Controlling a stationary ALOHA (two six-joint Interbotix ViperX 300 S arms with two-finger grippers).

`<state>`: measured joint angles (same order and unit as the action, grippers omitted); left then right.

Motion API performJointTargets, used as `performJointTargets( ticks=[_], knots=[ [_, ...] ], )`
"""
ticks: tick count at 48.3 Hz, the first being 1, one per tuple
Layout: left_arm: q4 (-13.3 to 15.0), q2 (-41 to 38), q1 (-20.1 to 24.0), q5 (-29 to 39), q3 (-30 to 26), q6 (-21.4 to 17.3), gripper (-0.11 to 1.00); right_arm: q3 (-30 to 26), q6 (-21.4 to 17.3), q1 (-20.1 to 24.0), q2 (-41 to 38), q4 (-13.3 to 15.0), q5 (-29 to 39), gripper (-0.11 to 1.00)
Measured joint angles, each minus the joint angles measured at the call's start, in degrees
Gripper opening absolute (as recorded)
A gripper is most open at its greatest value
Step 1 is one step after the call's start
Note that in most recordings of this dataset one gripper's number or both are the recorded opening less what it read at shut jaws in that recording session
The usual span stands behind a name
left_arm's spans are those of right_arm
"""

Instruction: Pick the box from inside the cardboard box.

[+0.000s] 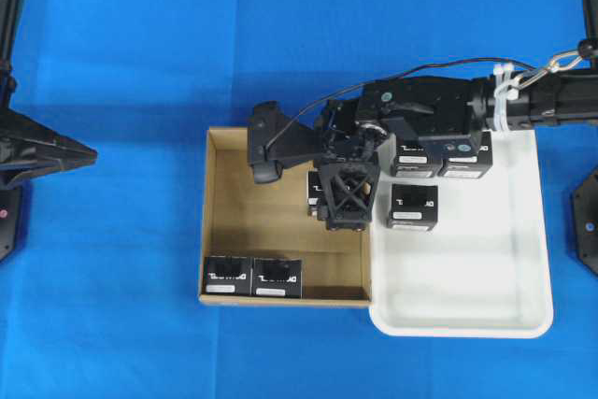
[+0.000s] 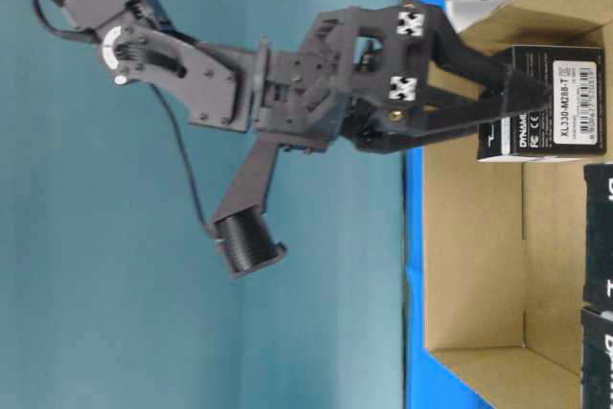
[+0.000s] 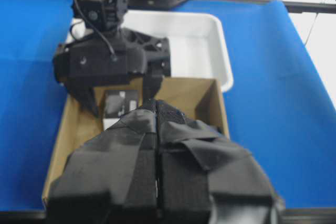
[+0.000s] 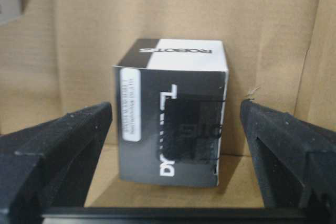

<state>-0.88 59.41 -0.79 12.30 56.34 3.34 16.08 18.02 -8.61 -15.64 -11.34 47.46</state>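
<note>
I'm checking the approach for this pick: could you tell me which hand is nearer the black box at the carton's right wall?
The right hand: its open fingers flank the black box without touching. The left hand, shut, sits well back, outside the carton.

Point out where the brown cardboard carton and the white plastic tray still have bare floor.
Brown cardboard carton: bare along its left wall, above the two small black boxes at its front edge. White plastic tray: bare across its front half. Crowded: the carton's back right corner, under the open right gripper.
</note>
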Motion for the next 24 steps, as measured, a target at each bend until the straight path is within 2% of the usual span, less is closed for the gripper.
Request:
performJointTargets(
  ticks=[16,20,24],
  knots=[
    [0.09,-0.09,0.0,0.0,0.0,0.09,-0.07,1.76,-0.35,1.49,-0.62,0.0,-4.83,0.96],
    [0.0,-0.09,0.0,0.0,0.0,0.09,-0.07,1.76,-0.44,1.93,-0.53,0.0,-5.89,0.85],
    [0.0,-0.09,0.0,0.0,0.0,0.09,-0.07,1.85,-0.62,2.11,-0.53,0.0,-6.06,0.67]
  ],
)
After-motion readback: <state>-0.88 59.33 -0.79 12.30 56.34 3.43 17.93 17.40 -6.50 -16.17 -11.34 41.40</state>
